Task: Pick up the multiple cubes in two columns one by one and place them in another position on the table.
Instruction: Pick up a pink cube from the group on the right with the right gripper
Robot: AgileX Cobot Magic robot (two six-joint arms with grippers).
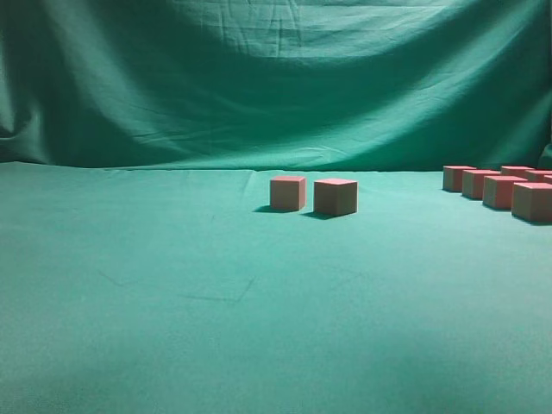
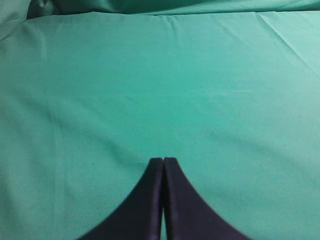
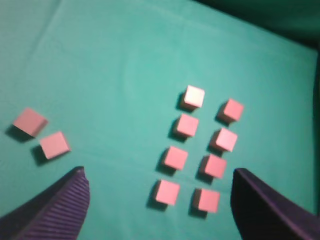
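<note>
Progress looks early from where I sit: two cubes have been set apart from the rest, and eight remain in the two columns. In the right wrist view the relocated pair [image 3: 42, 134] lies at the left of the frame, one cube at the far left and its neighbour just beside it, lower and to the right, both slightly turned and not quite touching as far as I can tell. The two columns [image 3: 200, 150] fill the centre-right of that frame, four cubes in each, loosely aligned and with small gaps between them. The exterior view agrees: the moved pair [image 1: 313, 195] stands at the middle of the green tabletop [image 1: 216, 302], while the columns [image 1: 504, 188] crowd the right edge, partly cut off by the frame. My right gripper [image 3: 160, 205] hangs above the tabletop with its jaws spread wide and nothing between them; the lower cubes of the columns show in the gap, well below it. My left gripper [image 2: 163, 161] is pressed closed, fingertips together, over bare cloth with no cube in sight. I judge roughly a fifth of the job done, with eight pick-and-place rounds left, and the next grasp most likely falling to the right arm on a cube at the near end of a column.
</note>
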